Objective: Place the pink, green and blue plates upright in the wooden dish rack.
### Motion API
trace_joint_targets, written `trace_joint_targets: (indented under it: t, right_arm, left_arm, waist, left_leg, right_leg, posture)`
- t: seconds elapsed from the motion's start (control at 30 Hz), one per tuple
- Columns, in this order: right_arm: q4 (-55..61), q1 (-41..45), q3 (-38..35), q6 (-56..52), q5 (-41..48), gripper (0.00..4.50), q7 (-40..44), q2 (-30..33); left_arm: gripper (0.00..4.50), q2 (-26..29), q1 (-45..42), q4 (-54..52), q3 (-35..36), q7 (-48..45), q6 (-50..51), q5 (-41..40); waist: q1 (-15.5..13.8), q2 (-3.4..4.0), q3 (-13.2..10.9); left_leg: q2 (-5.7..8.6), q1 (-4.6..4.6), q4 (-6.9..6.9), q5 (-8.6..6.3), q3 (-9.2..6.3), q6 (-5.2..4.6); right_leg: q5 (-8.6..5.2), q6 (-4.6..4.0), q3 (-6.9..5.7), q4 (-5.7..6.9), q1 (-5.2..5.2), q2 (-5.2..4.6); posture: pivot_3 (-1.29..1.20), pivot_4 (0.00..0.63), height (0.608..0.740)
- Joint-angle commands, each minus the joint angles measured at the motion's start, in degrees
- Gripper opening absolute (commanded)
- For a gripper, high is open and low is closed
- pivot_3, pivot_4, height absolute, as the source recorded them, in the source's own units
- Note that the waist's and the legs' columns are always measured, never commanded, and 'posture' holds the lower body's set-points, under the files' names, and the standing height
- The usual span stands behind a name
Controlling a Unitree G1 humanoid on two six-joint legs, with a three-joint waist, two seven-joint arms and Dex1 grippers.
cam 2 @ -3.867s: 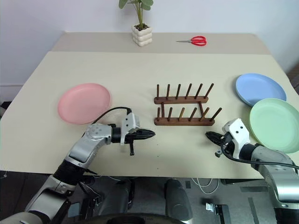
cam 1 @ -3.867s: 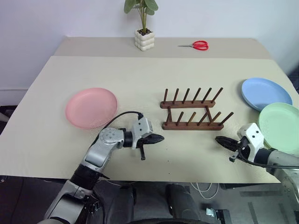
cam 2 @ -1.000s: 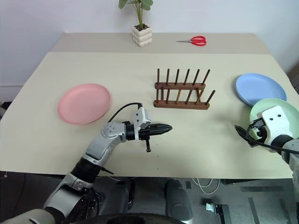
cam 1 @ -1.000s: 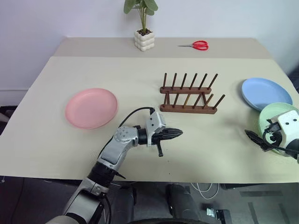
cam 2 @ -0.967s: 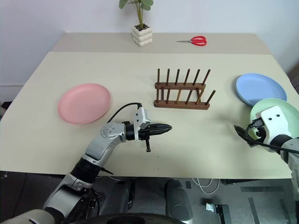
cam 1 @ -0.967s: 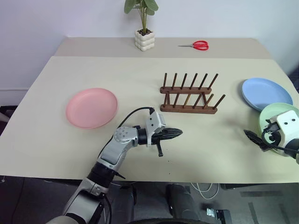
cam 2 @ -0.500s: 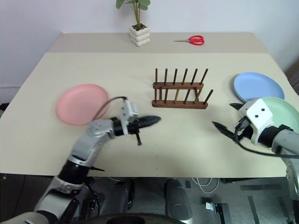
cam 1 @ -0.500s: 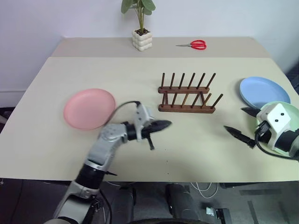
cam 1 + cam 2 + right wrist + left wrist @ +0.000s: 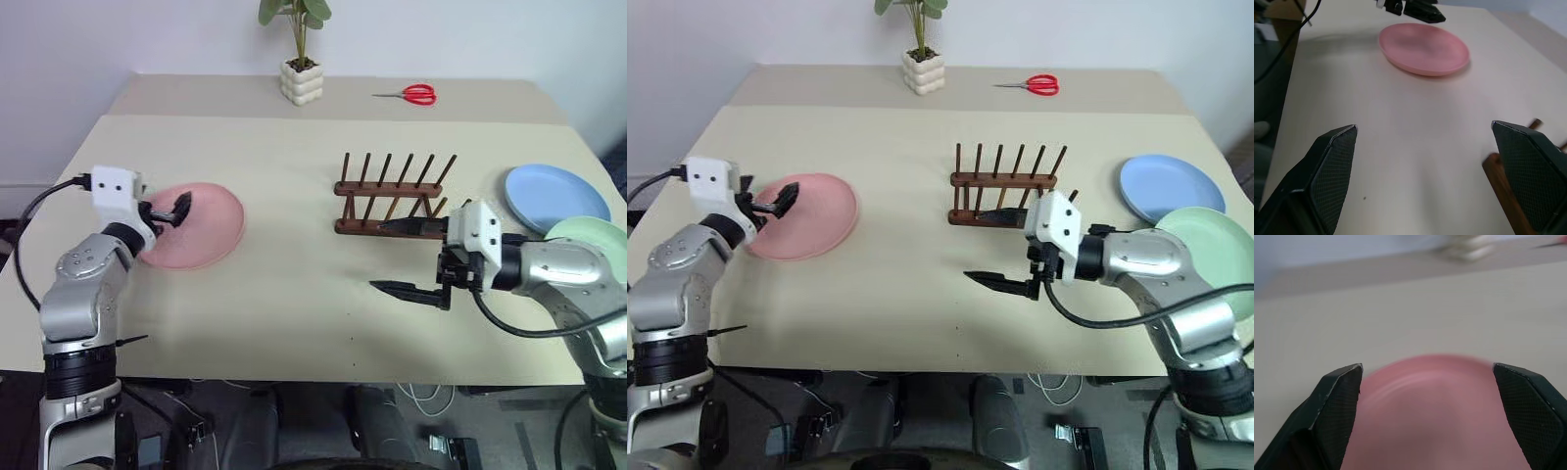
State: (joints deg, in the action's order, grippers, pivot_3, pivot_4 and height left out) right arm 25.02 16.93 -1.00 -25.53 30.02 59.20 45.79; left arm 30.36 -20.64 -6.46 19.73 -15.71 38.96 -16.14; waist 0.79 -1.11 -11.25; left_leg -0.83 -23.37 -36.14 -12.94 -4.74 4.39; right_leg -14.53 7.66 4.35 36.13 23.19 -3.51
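Wooden dish rack long axis left-right, pegs up; both grippers' jaws released.

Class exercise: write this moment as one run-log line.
left gripper: open, at pink plate edge | right gripper: open, empty, near wooden dish rack | rack: empty | blue plate, green plate: flat on table

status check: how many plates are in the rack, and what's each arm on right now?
Done: none. The wooden dish rack is empty; the pink plate, blue plate and green plate all lie flat on the table.
In hand: nothing. The left end effector is open over the pink plate's left edge; the right end effector is open just in front of the rack.
Left: all three placements.
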Motion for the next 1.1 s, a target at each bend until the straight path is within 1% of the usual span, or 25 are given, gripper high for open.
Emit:
trace_joint_targets:
  t: [0.03,0.1,0.23,0.33,0.37,0.43,0.47,0.5,0.57,0.6,0.67,0.83,0.97,1.1]
  right_arm:
    - [-1.78,3.23,1.33,3.19,-0.59,4.50,1.82,-1.62]
    - [-2.61,4.34,2.33,3.87,-0.47,4.50,2.56,-2.68]
    - [-3.83,4.11,3.28,5.04,-1.70,4.50,2.67,-3.36]
    - [-3.47,2.71,2.91,5.22,-1.87,4.50,1.84,-3.78]
    - [-3.27,2.21,2.76,5.30,-1.98,4.50,1.50,-3.85]
    - [-2.91,1.57,2.67,5.44,-2.14,4.50,0.94,-3.92]
    - [-2.73,1.20,2.57,5.47,-2.26,4.50,0.60,-3.93]
    - [-2.61,0.98,2.55,5.46,-2.37,4.50,0.33,-3.97]
    - [-2.50,0.60,2.55,5.61,-2.67,4.50,-0.32,-4.09]
    - [-2.49,0.47,2.63,5.72,-2.78,4.50,-0.57,-4.20]
    - [-2.57,0.32,2.83,5.96,-2.97,4.50,-0.79,-4.35]
    - [-3.74,1.27,3.17,7.29,-4.36,4.50,-1.15,-4.83]
    - [-5.96,3.99,3.43,9.05,-6.64,4.50,-2.75,-6.19]
    - [-10.49,10.07,5.47,16.01,-13.82,4.50,-5.82,-8.93]
  left_arm:
    - [4.44,1.25,-1.12,0.12,1.80,4.25,6.76,1.24]
    - [4.44,2.25,-1.49,2.12,0.77,5.43,9.30,2.52]
    - [4.44,1.70,-3.21,5.12,2.09,7.21,12.26,2.07]
    - [4.44,1.42,-4.56,8.96,2.94,6.48,13.39,0.77]
    - [4.22,1.41,-4.78,10.29,2.86,6.19,12.98,0.84]
    - [3.62,1.50,-5.03,12.04,2.77,6.30,11.87,1.41]
    - [3.19,1.41,-5.10,12.41,2.88,6.39,11.19,1.52]
    - [2.63,1.36,-5.16,12.68,2.99,6.39,10.67,1.53]
    - [1.66,0.87,-5.36,12.55,3.08,6.29,9.53,1.17]
    - [1.06,0.64,-5.47,12.43,3.00,6.46,9.14,1.17]
    - [0.06,0.25,-5.47,12.14,2.90,6.62,8.38,1.14]
    - [0.02,-0.38,-5.17,10.59,2.65,6.12,5.89,0.72]
    - [0.02,-1.23,-5.33,6.01,1.33,5.60,-1.88,1.71]
    - [0.02,-4.93,-9.31,-0.61,2.56,7.18,-9.60,-0.44]
  waist:
    - [0.05,0.00,0.00]
    - [0.10,0.00,0.00]
    - [0.05,-0.01,0.00]
    - [0.11,-0.01,0.00]
    - [0.14,-0.01,0.00]
    - [0.18,0.00,0.00]
    - [0.18,0.00,0.01]
    - [0.18,0.00,0.01]
    - [0.17,0.00,0.01]
    - [0.18,0.00,0.01]
    - [-0.01,0.00,0.02]
    - [0.03,0.02,0.04]
    - [-0.08,0.00,0.03]
    - [-0.09,-0.03,0.02]
  left_leg:
    - [0.00,0.00,0.01,0.00,-0.01,0.00]
    - [0.00,0.00,0.00,0.00,-0.03,0.00]
    - [0.00,0.01,-0.03,0.00,-0.05,0.01]
    - [0.00,0.01,-0.02,0.00,-0.05,0.01]
    - [0.00,0.01,-0.01,0.00,-0.05,0.01]
    - [0.00,0.02,0.00,0.00,-0.05,0.01]
    - [0.00,0.02,-0.01,0.00,-0.05,0.01]
    - [0.00,0.02,-0.01,0.01,-0.05,0.01]
    - [0.00,0.03,-0.01,0.01,-0.05,0.01]
    - [0.00,0.03,-0.01,0.01,-0.05,0.01]
    - [0.00,0.03,-0.02,0.01,-0.05,0.01]
    - [0.00,0.05,-0.05,0.01,-0.04,0.02]
    - [0.00,0.04,-0.06,0.02,-0.04,0.03]
    - [0.01,0.02,-0.07,0.04,-0.04,0.08]
  right_leg:
    - [0.00,0.00,-0.01,0.00,0.01,0.00]
    - [0.00,-0.01,-0.04,0.03,0.01,0.01]
    - [0.01,-0.01,-0.06,0.05,0.00,0.02]
    - [0.01,-0.02,-0.06,0.05,0.00,0.01]
    - [0.01,-0.02,-0.06,0.06,0.00,0.01]
    - [0.01,-0.02,-0.06,0.06,0.00,0.02]
    - [0.01,-0.02,-0.06,0.06,0.00,0.01]
    - [0.01,-0.02,-0.06,0.06,0.00,0.01]
    - [0.01,-0.02,-0.06,0.08,0.00,0.01]
    - [0.01,-0.02,-0.06,0.08,0.00,0.01]
    - [0.01,-0.02,-0.06,0.08,0.00,0.00]
    - [0.02,-0.02,-0.06,0.09,-0.04,-0.01]
    - [0.03,-0.03,-0.06,0.09,-0.03,-0.01]
    - [0.04,-0.04,-0.06,0.08,-0.03,-0.02]
  posture:
    - [0.00,0.150,0.730]
    - [0.00,0.150,0.730]
    - [0.00,0.150,0.730]
    - [0.00,0.150,0.730]
    - [0.00,0.150,0.730]
    - [0.00,0.150,0.730]
    - [0.00,0.150,0.730]
    - [0.00,0.150,0.730]
    - [0.00,0.150,0.730]
    - [0.00,0.150,0.730]
    - [0.00,0.150,0.730]
    - [0.00,0.150,0.730]
    - [0.00,0.150,0.730]
    - [0.00,0.150,0.730]
